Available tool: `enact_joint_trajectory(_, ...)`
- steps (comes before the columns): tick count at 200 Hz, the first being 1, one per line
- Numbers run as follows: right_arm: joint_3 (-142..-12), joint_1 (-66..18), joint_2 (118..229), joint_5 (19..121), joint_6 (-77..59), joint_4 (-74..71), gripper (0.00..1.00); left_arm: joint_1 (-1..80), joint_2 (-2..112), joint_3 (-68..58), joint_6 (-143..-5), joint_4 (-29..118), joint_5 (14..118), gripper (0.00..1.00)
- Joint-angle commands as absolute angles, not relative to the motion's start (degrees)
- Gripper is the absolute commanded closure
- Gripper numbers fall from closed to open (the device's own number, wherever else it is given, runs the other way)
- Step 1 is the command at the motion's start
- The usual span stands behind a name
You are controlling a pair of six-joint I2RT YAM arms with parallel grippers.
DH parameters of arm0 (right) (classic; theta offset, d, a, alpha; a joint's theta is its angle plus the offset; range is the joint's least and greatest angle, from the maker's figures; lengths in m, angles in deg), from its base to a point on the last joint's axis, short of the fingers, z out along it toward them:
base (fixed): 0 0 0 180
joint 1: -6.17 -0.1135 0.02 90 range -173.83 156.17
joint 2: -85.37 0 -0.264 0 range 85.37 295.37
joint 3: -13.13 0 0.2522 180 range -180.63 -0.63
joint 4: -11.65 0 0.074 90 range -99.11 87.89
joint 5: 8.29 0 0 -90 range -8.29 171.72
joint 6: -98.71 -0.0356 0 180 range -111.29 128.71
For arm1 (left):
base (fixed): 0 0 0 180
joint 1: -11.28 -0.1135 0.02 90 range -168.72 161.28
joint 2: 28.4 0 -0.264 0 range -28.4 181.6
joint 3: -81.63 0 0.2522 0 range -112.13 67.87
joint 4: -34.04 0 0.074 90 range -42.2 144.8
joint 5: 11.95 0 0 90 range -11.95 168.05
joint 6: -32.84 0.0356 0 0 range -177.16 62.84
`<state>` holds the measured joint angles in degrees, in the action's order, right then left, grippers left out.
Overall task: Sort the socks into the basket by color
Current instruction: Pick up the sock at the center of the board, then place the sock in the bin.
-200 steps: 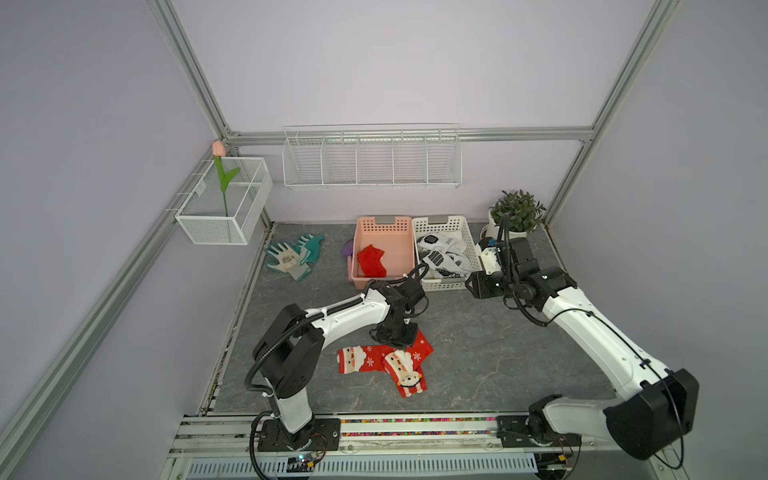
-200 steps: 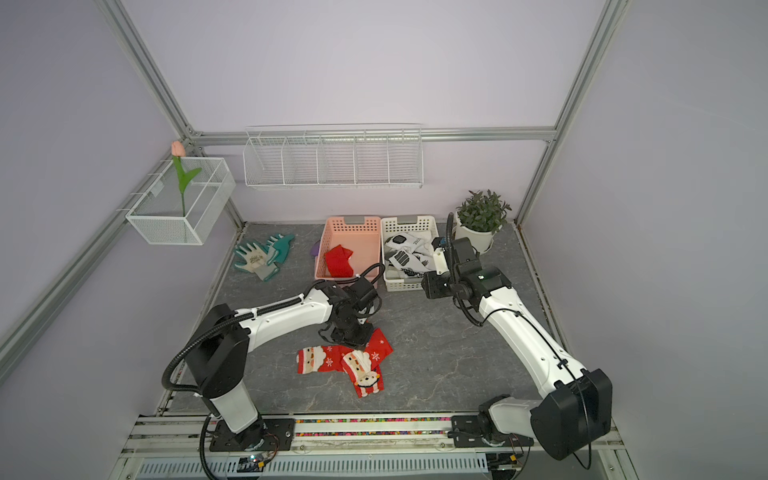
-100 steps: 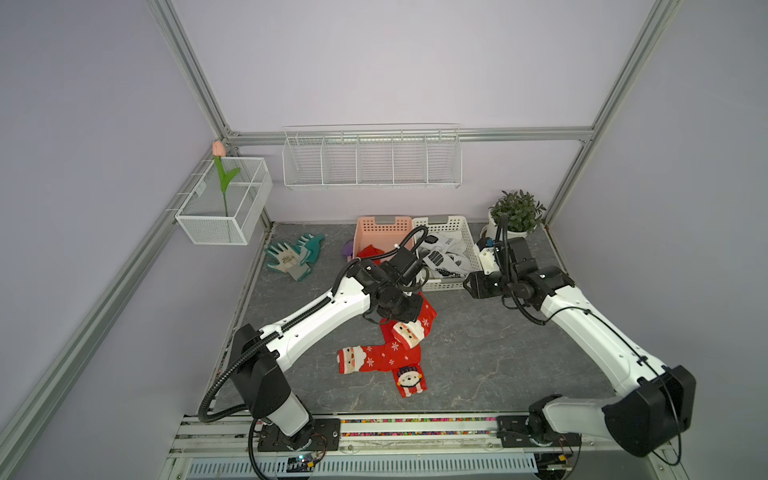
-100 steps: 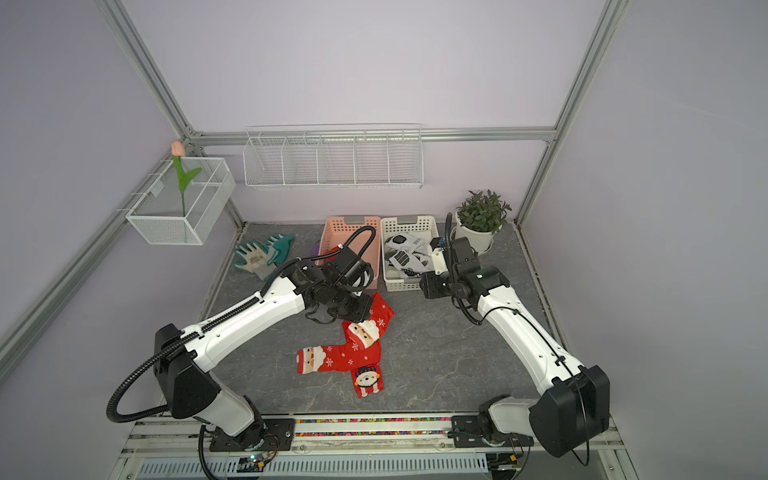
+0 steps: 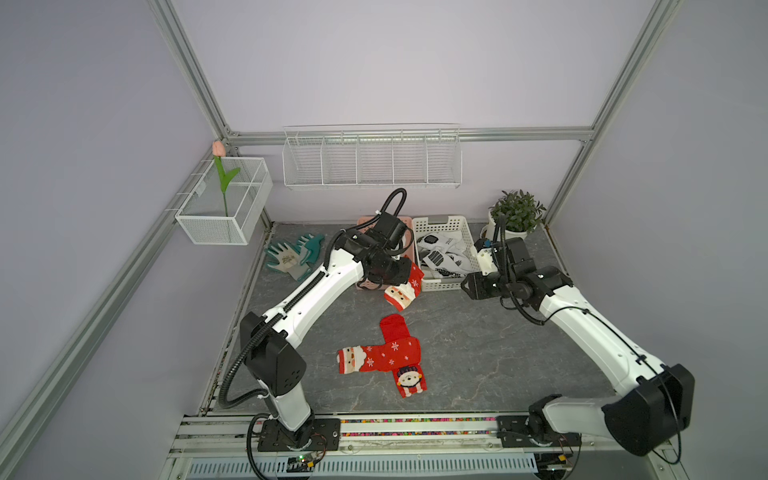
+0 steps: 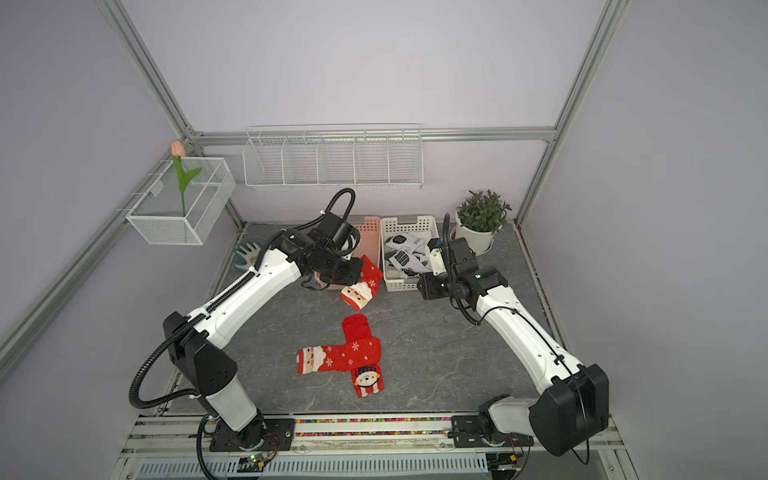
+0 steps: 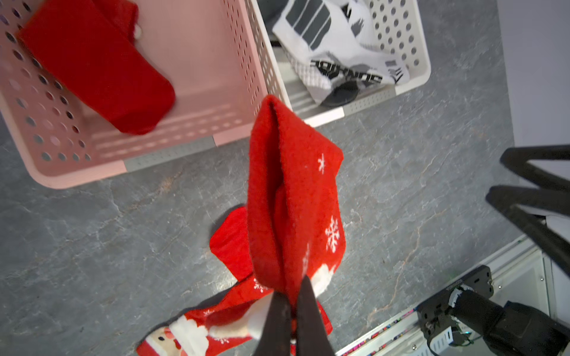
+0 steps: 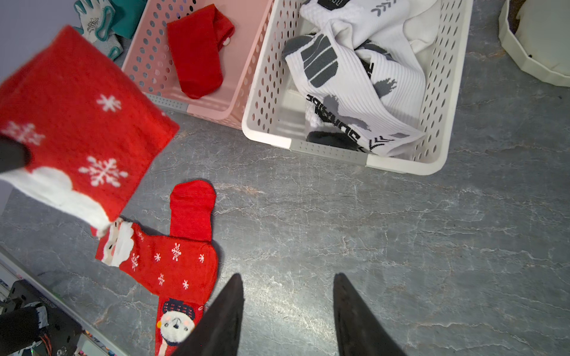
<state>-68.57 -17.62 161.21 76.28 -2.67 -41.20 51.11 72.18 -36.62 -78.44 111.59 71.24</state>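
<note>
You are looking into a small robot lab booth. Plain lilac walls [image 5: 395, 62] and silver metal bars [image 5: 189, 70] box it in. The white left arm [image 5: 316, 291] and the white right arm [image 5: 590, 328] are bolted to a rail [image 5: 415, 434] at the bottom of the frame. A grey table [image 5: 498, 353] fills the middle, under a wire rack [image 5: 371, 160].

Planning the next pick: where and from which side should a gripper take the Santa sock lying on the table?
Likely its face end, from straight above: the Santa sock lies flat on the table, that end clear of the other red sock it crosses further along, where a pinch might catch both.
</note>
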Motion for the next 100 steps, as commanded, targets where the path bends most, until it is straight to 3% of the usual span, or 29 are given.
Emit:
enact_joint_trajectory(1, -69.25, -18.1, 161.74, 75.56, -2.63, -41.3, 0.5, 49.78, 75.29, -42.97, -76.38, 115.52, 73.29, 1.0)
enact_joint_trajectory(47, -69.27, -18.58, 161.4, 75.91, -2.31, -42.08, 0.5, 45.81, 80.84, -50.95, -75.61, 116.7, 73.75, 1.0)
enact_joint_trajectory(100, -69.53, -18.72, 161.65, 75.89, -2.1, -42.36, 0.49, 40.29, 84.87, -51.7, -77.19, 110.53, 68.13, 1.0)
